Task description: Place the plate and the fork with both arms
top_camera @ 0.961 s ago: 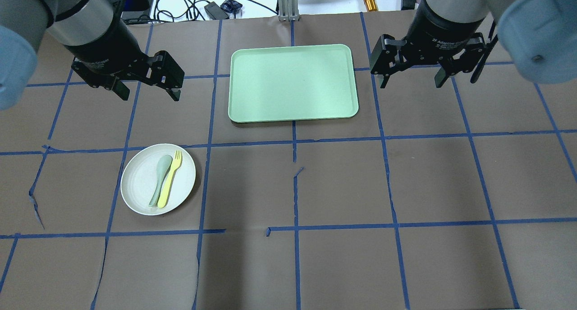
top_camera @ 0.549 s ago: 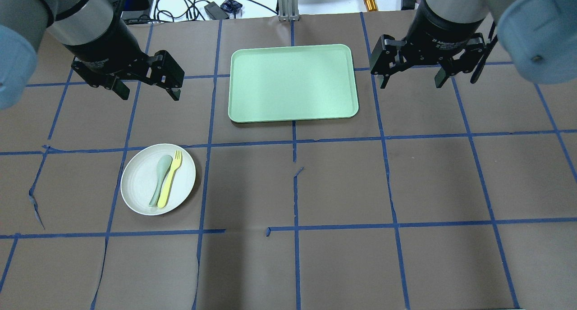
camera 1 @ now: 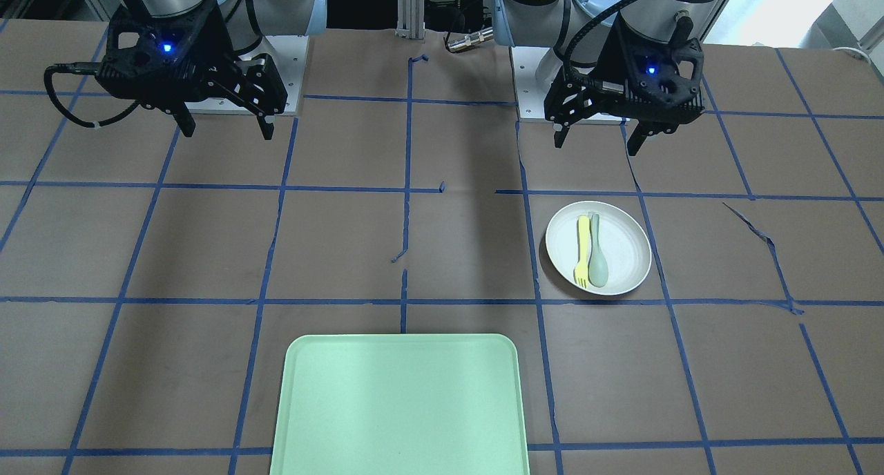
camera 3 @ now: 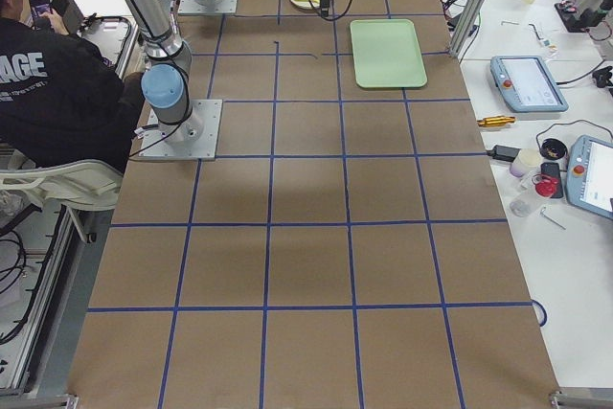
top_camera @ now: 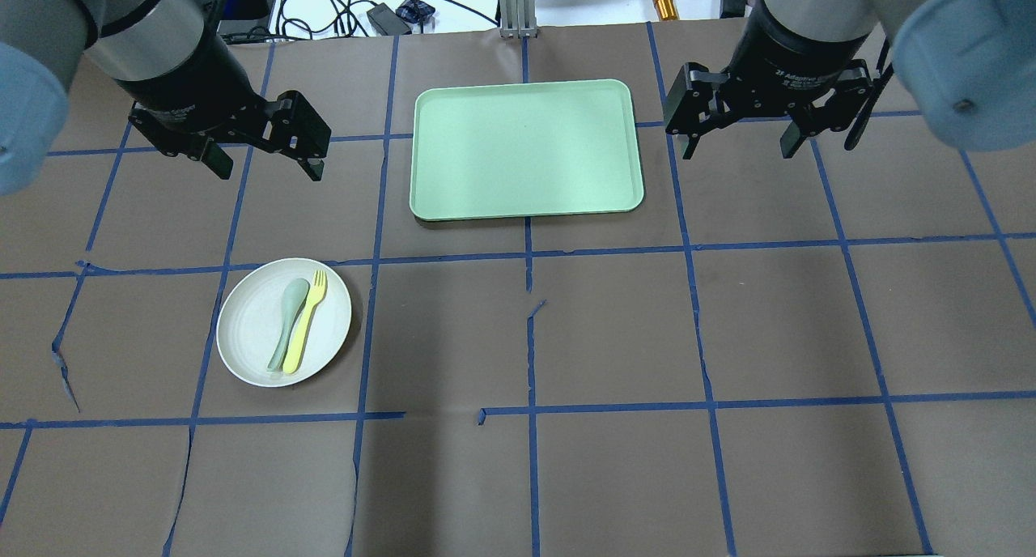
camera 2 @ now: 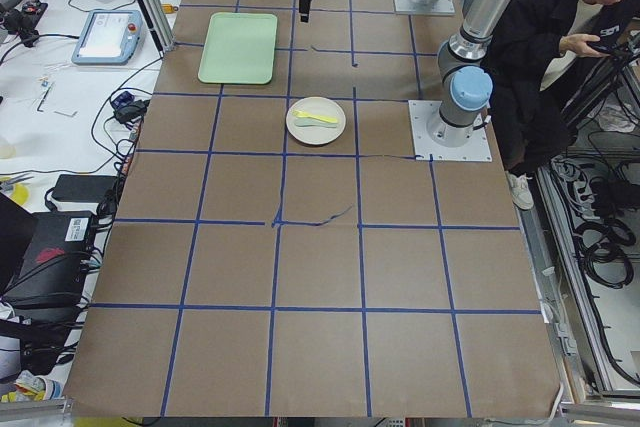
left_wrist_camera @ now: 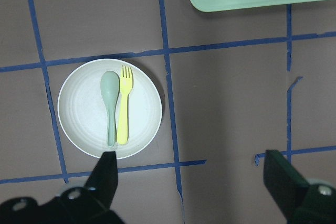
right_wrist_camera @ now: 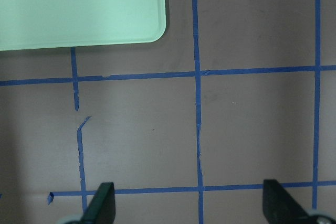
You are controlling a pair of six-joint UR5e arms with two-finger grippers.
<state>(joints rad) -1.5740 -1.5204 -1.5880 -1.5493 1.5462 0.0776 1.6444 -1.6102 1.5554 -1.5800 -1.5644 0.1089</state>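
noted no change across the last second. kept left gripper and right gripper wide open, empty, raised. found plate, bearing fork just beside spoon, well below the left fingers, and tray between both pairs. judged task not begun, nothing grasped.

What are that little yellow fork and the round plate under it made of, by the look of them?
The fork looks like matte plastic: one even bright yellow, with no metallic glint. The plate seems to be plastic or a fibre composite, though ceramic cannot be ruled out: dull off-white with a soft sheen and no glassy shine.
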